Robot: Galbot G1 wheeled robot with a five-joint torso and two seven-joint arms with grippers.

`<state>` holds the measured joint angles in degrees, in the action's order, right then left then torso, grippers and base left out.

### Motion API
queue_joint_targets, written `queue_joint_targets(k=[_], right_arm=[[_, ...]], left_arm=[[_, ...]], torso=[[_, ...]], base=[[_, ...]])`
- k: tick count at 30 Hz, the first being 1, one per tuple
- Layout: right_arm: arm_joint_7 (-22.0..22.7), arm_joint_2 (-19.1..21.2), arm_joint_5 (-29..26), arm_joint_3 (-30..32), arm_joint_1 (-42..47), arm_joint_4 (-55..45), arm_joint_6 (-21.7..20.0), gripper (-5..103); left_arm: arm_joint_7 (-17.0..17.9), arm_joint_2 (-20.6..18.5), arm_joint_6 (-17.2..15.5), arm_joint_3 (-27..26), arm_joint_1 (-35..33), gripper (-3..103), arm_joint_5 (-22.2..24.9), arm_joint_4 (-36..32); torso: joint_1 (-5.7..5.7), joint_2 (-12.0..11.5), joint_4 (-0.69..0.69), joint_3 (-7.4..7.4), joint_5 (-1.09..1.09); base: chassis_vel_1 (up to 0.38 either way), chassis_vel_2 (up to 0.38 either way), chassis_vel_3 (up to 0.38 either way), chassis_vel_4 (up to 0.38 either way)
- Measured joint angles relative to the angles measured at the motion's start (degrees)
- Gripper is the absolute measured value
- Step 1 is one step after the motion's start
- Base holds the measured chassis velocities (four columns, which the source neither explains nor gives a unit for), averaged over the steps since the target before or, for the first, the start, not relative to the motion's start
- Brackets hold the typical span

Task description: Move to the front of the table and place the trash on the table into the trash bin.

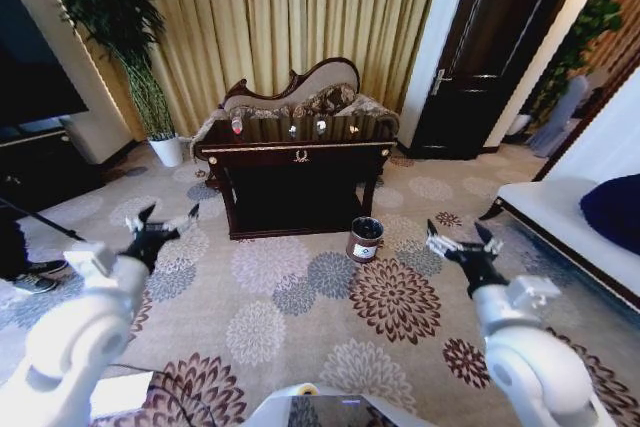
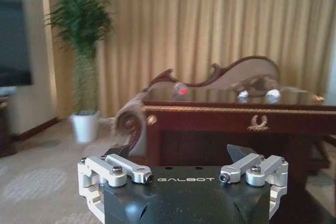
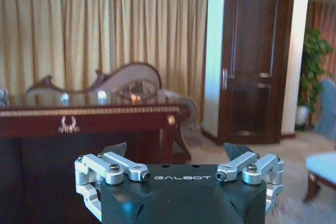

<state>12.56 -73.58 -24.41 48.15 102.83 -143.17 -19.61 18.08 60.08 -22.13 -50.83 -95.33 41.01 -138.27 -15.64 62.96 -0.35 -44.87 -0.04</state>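
Note:
The dark glossy table with gold trim stands a few steps ahead across the carpet. On its top lie the trash: a small bottle with a red label at the left end, white scraps near the middle and a tiny orange piece. The brown trash bin stands on the floor by the table's right front leg. My left gripper and right gripper hover open and empty, well short of the table. The left wrist view shows the table and the bottle; the right wrist view shows the table and scraps.
A carved-back sofa sits behind the table against the curtains. A plant in a white pot stands at the left, a dark cabinet further left. A dark door and a white bench are at the right. Flowered carpet lies between me and the table.

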Motion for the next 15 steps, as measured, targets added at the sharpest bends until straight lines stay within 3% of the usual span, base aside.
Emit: queue_joint_targets(k=[2, 4, 8, 15], right_arm=[[-1.7, -3.4, 1.4, 0.3, 1.9, 0.0, -0.1, 100], [-2.3, -6.2, 1.4, -0.3, 2.5, 0.0, 0.0, 100], [-2.4, -6.5, 1.2, -0.6, 2.2, 0.0, 0.0, 100], [-4.9, -6.5, 1.0, -2.9, 0.5, 0.0, 4.0, 100]], left_arm=[[-0.7, 0.7, 1.9, -0.4, -0.9, 100, -0.5, -0.5], [-2.3, 0.7, 2.6, -0.9, -1.5, 100, -1.2, -1.0], [-4.5, 0.7, 3.2, -1.2, -1.6, 100, -1.6, -1.1], [-13.8, 0.2, 8.3, -2.2, -1.4, 100, -1.8, 0.1]], torso=[[0.00, 0.0, -0.09, 0.00, 0.06], [0.00, 0.0, -0.09, 0.00, 0.06], [0.00, 0.0, -0.03, 0.00, 0.04], [0.00, 0.0, -0.05, -0.01, 0.04]], base=[[0.000, 0.000, 0.000, 0.000], [0.000, 0.000, 0.000, 0.000], [0.000, 0.000, 0.000, 0.000], [0.000, 0.000, 0.000, 0.000]])
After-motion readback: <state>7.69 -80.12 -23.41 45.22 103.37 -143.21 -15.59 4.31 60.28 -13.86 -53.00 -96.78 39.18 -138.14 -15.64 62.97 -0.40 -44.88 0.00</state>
